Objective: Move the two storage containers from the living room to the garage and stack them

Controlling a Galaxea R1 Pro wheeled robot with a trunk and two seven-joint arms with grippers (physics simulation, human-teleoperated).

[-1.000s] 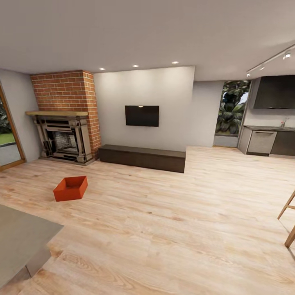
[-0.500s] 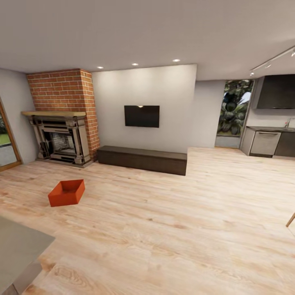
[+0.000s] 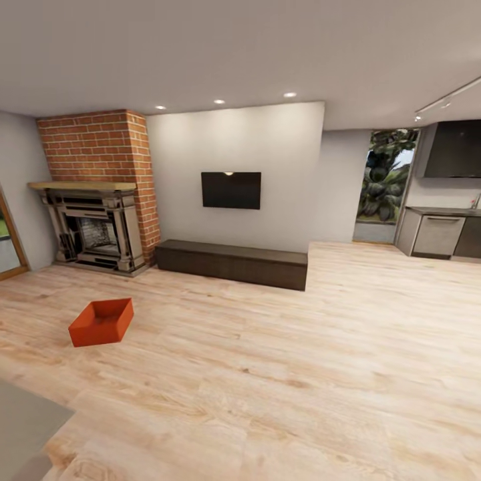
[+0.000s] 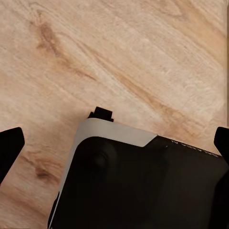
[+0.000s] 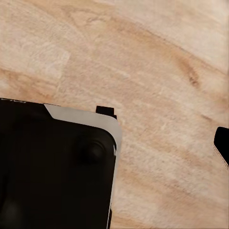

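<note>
The left pincer hangs over the light wood plank floor, its two dark fingertips at opposite edges of the left wrist view, so it stands wide open with nothing between them. Below it sits the robot's own base, a black body with a pale grey rim, and the floor planks run past on every side of it.

The right pincer shows one dark fingertip at the edge of the right wrist view; the other finger cannot be seen, so how far it is open cannot be told. Nothing shows in its grip. Under it are the same black, grey-rimmed base and the plank floor.

In the head view, one orange-red storage container rests upright on the plank floor of the living room, well ahead of both pincers and off toward the left pincer's side. Its open top faces up and it looks empty. Beyond it stands the brick fireplace with a wooden mantel. To the right of the fireplace a long dark low cabinet runs along the white wall, with a black screen mounted above it. Further to the right, a window shows green plants, and grey kitchen units stand beside it. A grey surface cuts into the near left corner.
</note>
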